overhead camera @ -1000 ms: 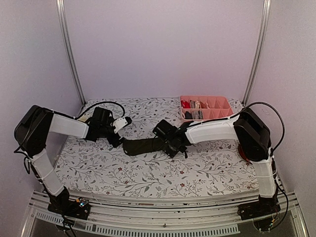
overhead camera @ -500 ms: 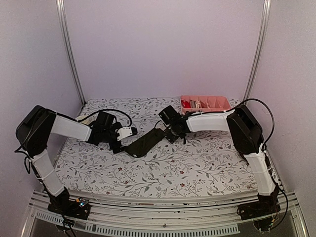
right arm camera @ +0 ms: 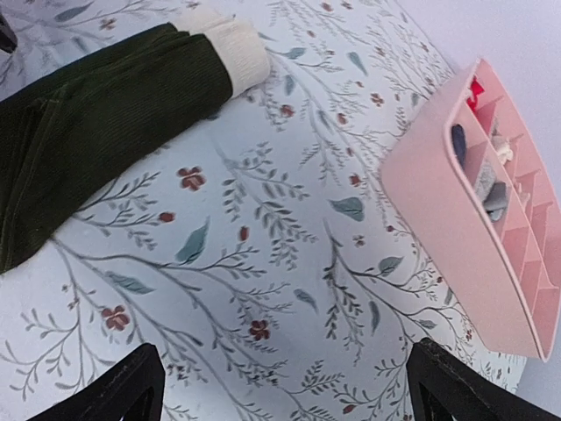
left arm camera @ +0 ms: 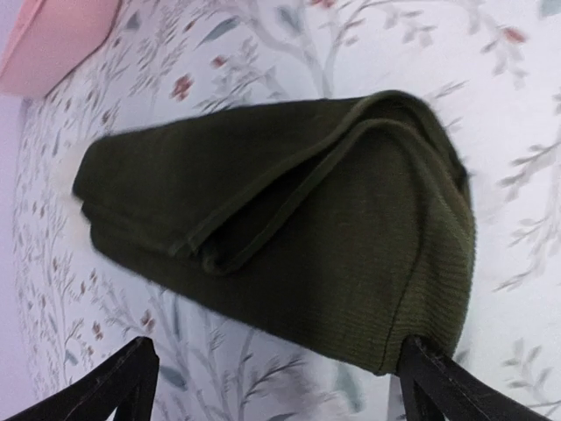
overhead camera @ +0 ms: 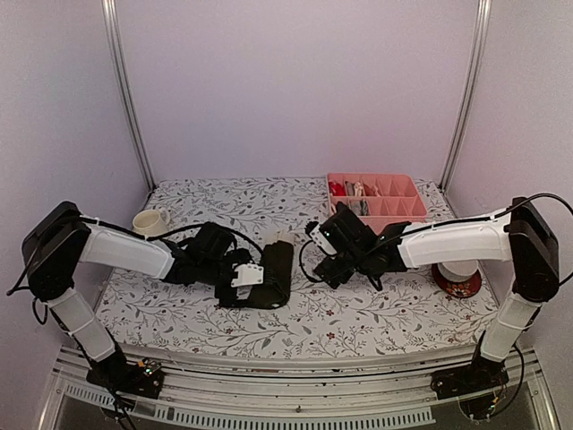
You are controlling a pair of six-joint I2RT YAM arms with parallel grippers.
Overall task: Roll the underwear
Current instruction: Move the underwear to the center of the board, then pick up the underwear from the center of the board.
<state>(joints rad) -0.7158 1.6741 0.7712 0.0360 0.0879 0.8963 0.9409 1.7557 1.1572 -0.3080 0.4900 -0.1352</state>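
Underwear [overhead camera: 273, 271] is the matter in hand, and this dark olive piece lies near the middle of the flowered table [overhead camera: 376, 309]. It is folded into a long strip that runs away from the arms. Larger than it are the two arms, reaching in from either side. The pink tray [overhead camera: 405, 189] sits at the far right, well apart from the garment, with small items in some of its compartments. The left gripper [left arm camera: 280, 386] hovers low over the strip's near end, its claws spread wide and pinching nothing, one finger just beside a corner of the cloth. The right gripper [right arm camera: 289, 390] is likewise spread and empty, over bare table between garment and tray. A pale mug [overhead camera: 150, 221] stands at the far left. Smallest is the whitish band [right arm camera: 232, 48] at the strip's far end. The roll looks barely begun. To do it well, the left claw should catch every layer of the near edge together and turn it over tightly and squarely, while the right pins the far end so the fold does not spring open.
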